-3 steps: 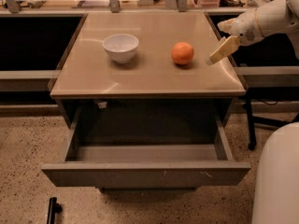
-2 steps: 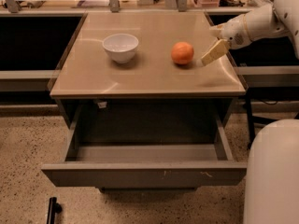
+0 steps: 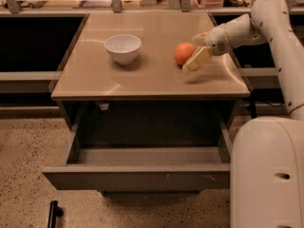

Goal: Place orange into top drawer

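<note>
The orange [image 3: 183, 52] sits on the cabinet top [image 3: 142, 80], right of centre. My gripper [image 3: 192, 52] reaches in from the right and is right against the orange's right side. Its cream fingers [image 3: 198, 59] are open, one in front of the fruit and one behind it, and hold nothing. The top drawer [image 3: 137, 177] is pulled out below the cabinet top. Its grey front panel faces me and its inside shows nothing in it.
A white bowl [image 3: 123, 48] stands on the cabinet top left of the orange. My white arm and base [image 3: 266, 165] fill the right side of the view. Dark openings flank the cabinet, and a cluttered shelf runs along the back.
My gripper has moved left and slightly down across the cabinet top, from near the right edge to right beside the orange. The orange, bowl and drawer have not moved.
</note>
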{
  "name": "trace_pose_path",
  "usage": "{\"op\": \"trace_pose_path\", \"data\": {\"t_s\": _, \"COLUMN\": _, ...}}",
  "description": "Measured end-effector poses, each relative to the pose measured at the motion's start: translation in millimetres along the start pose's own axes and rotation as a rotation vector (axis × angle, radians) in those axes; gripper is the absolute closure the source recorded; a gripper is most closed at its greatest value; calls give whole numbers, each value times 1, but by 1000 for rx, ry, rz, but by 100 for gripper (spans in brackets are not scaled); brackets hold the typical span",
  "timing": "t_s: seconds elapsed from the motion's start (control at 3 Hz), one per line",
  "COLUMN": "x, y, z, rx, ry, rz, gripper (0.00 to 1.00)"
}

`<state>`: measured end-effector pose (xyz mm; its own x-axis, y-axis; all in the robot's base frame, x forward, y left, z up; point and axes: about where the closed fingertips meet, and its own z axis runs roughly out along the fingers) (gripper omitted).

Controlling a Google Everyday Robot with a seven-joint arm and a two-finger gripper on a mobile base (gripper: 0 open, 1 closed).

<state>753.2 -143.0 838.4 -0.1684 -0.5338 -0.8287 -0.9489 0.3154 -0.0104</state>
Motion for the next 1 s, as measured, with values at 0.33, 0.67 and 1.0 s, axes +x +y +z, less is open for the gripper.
{"op": "trace_pose_path", "data": {"t_s": 0.33, "x": -2, "y": -2, "z": 24, "rx": -28, "ry": -13, "rz": -16, "gripper": 19}}
{"op": "trace_pose_path", "data": {"t_s": 0.67, "x": -2, "y": -2, "z": 24, "rx": -28, "ry": -13, "rz": -16, "gripper": 42}}
{"op": "trace_pose_path", "data": {"t_s": 1.0, "x": -2, "y": -2, "z": 24, "rx": -28, "ry": -13, "rz": -16, "gripper": 65}}
